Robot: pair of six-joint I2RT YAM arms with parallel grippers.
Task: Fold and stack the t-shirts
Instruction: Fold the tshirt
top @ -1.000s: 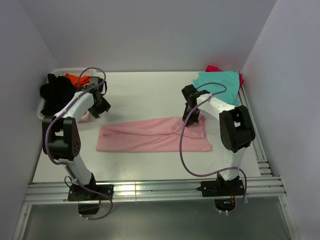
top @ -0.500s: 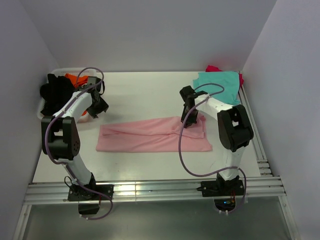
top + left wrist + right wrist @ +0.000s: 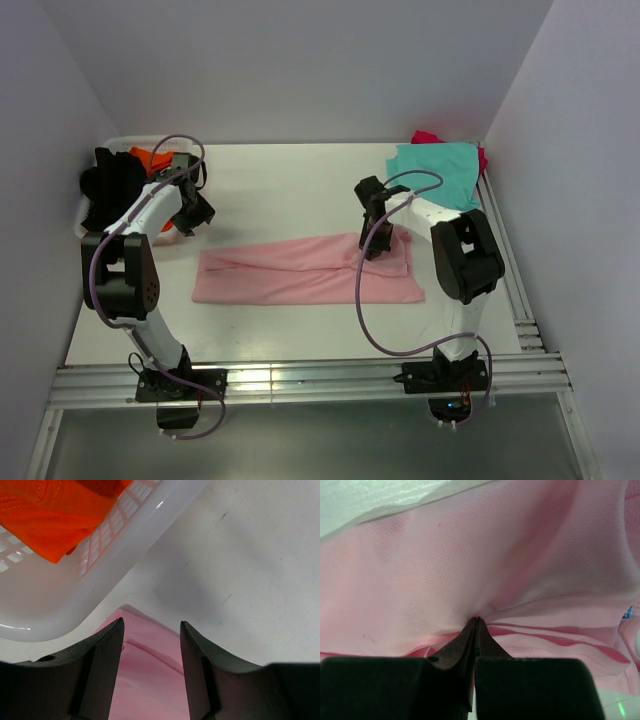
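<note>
The light pink t-shirt lies folded into a long strip across the middle of the table. My right gripper is at its far edge toward the right end. In the right wrist view the gripper is shut on a pucker of the pink cloth. My left gripper hovers open just beyond the strip's left end; in its wrist view the pink corner shows between the jaws. The teal t-shirt lies over the magenta one at back right. The black and orange t-shirts sit in the basket.
The white plastic basket stands at the back left, its rim close beside my left gripper. Side walls close in the table on the left and right. A metal rail runs along the near edge.
My right gripper has shifted a little to the left along the pink shirt's far edge. My left gripper has edged slightly back toward the basket.
</note>
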